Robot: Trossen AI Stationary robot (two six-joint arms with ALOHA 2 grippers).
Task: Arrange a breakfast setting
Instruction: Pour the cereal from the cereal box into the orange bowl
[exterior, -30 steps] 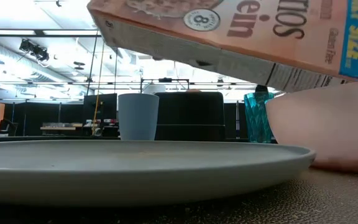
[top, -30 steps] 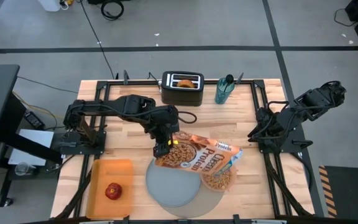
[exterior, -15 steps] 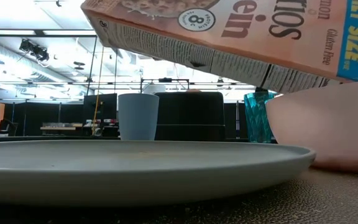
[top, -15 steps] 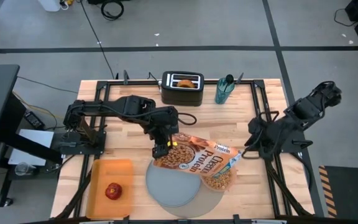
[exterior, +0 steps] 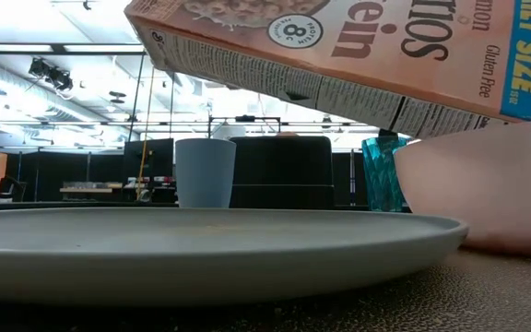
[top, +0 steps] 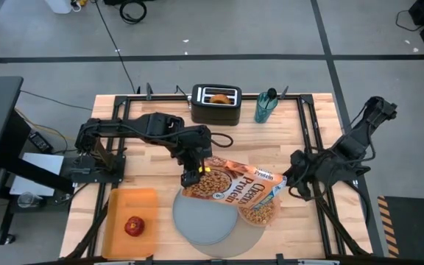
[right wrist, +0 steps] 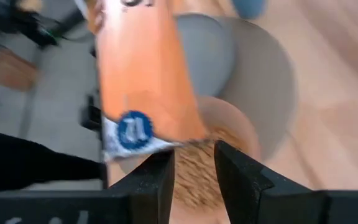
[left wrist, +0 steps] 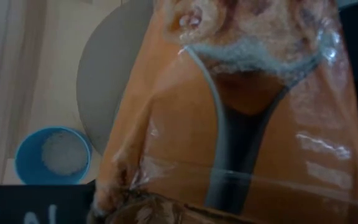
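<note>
My left gripper (top: 192, 175) is shut on an orange cereal box (top: 232, 185). The box lies tilted above the round grey plate (top: 201, 221), its open end (top: 274, 188) over the pink bowl (top: 259, 213). The bowl holds cereal and stands on the larger grey mat (top: 250, 237). My right gripper (top: 291, 181) is open and empty just right of the box's open end; its wrist view looks onto the bowl (right wrist: 211, 163). A red apple (top: 133, 226) lies on the orange tray (top: 127, 206). A bagel half (top: 218, 96) sticks out of the black toaster (top: 216, 105). The teal tumbler (top: 266, 107) stands beside it. The spoon is out of view. My left gripper holds the cereal box by its closed end (top: 197, 181), the end toward the table's left, coming at it from above and from the far left. The box is lifted clear and slopes down toward the bowl. The arm hides the fingers, so the kind of hold does not show.
A light blue cup (exterior: 205, 172) stands behind the plate in the low view and shows in the left wrist view (left wrist: 53, 155). The toaster and tumbler stand at the far edge. Bare wood lies at the far right (top: 285, 140).
My right arm has come from the table's right edge toward the left and nearer, up to the cereal box's open end over the bowl. My left gripper has kept the box tilted over the bowl, almost still.
</note>
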